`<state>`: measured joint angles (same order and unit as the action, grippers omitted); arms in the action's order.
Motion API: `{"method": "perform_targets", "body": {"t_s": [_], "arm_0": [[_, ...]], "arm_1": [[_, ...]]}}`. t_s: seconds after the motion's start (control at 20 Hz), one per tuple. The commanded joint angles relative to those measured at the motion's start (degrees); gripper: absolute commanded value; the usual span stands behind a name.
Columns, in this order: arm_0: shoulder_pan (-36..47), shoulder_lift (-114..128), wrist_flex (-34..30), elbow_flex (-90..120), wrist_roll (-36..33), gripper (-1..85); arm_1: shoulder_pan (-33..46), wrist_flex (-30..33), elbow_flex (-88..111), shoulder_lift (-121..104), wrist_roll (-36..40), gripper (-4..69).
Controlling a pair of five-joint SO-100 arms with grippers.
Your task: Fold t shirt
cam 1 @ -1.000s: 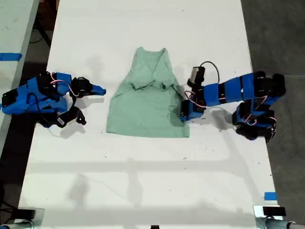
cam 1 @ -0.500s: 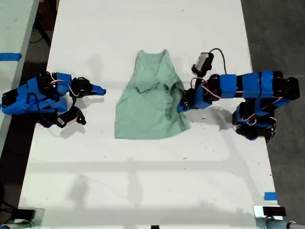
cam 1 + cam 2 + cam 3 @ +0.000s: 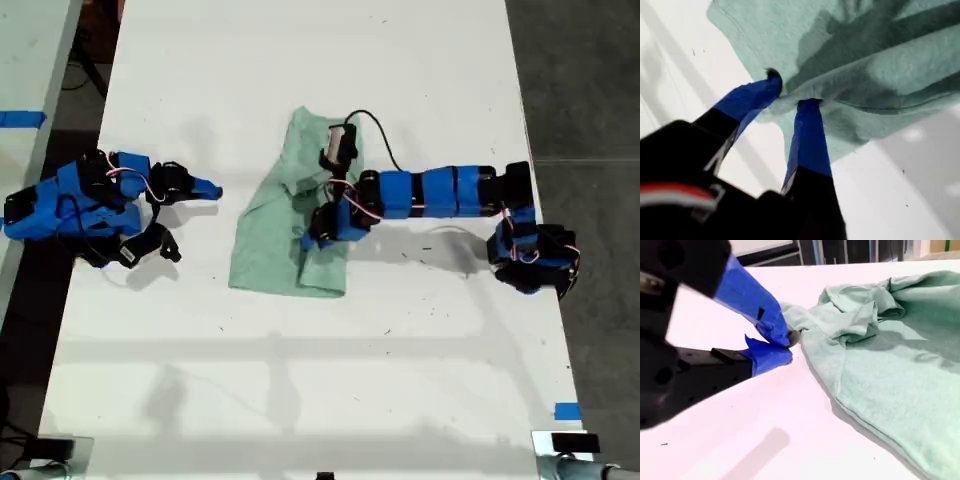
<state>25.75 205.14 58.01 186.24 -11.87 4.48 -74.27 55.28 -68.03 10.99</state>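
A long white tabletop fills the exterior view, with two blue arms lying on it. At the exterior view's left, one arm is folded back on itself and rests on the tabletop; my second end effector points toward the cloth, near it but not touching, its blue fingertips drawn together on nothing. In the middle lies the small, pale mint-green, wrinkled soft cloth t shirt, its narrower neck end toward the far edge of the tabletop. From the exterior view's right, the other arm stretches straight across the shirt, and my first end effector is clamped on a bunched edge of the fabric, with cloth pinched between its two blue fingers in its wrist view. A second ago this end effector sat at the shirt's edge on the exterior view's right, with the shirt spread wide and flat; since then it has carried that edge up and over toward the exterior view's left, so the shirt is now narrower and doubled over itself along the exterior view's right side, while the arm at the exterior view's left has not moved. This looks like the first lengthwise fold, roughly halfway across; the carried edge likely needs laying down and releasing, and further folds remain.
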Motion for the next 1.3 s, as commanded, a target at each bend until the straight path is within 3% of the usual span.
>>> {"method": "perform_targets", "body": {"t_s": [0.0,0.2,0.35,0.45,0.6,0.65,0.7,0.9,0.95,1.05,1.25], "arm_0": [[0.18,0.09,0.0,2.37,0.88,-0.3],[0.26,0.09,0.0,2.37,0.88,-0.3],[0.18,0.09,0.0,2.37,0.97,-0.3],[0.18,0.09,0.0,2.37,0.97,-0.3],[0.09,0.09,0.0,2.37,0.97,-0.3],[0.09,0.09,0.0,2.37,0.97,-0.3],[0.18,0.09,0.0,2.37,0.88,-0.3],[0.26,0.18,0.0,2.37,0.79,-0.3],[0.26,0.18,0.0,2.37,0.79,-0.3],[0.09,0.18,0.0,2.37,0.79,-0.3],[-0.35,0.18,0.0,2.37,0.62,-0.3]], "arm_1": [[0.09,-5.19,-3.43,-8.53,0.53,14.7],[2.02,-14.94,6.68,-25.14,-2.2,13.6],[2.55,-13.01,27.95,-43.15,-5.45,6.7],[2.11,-4.22,50.36,-58.62,-6.24,1.6],[0.7,18.81,90.0,-86.4,-1.76,0.7],[0.44,23.55,100.28,-95.89,0.18,0.7],[0.35,24.26,107.4,-104.5,1.49,0.7],[4.13,11.16,121.9,-133.15,8.79,0.8],[4.83,10.55,123.13,-131.75,11.51,0.8],[9.58,0.44,123.13,-132.36,11.78,1.3],[13.71,-1.41,123.05,-132.19,9.84,3.0]]}}
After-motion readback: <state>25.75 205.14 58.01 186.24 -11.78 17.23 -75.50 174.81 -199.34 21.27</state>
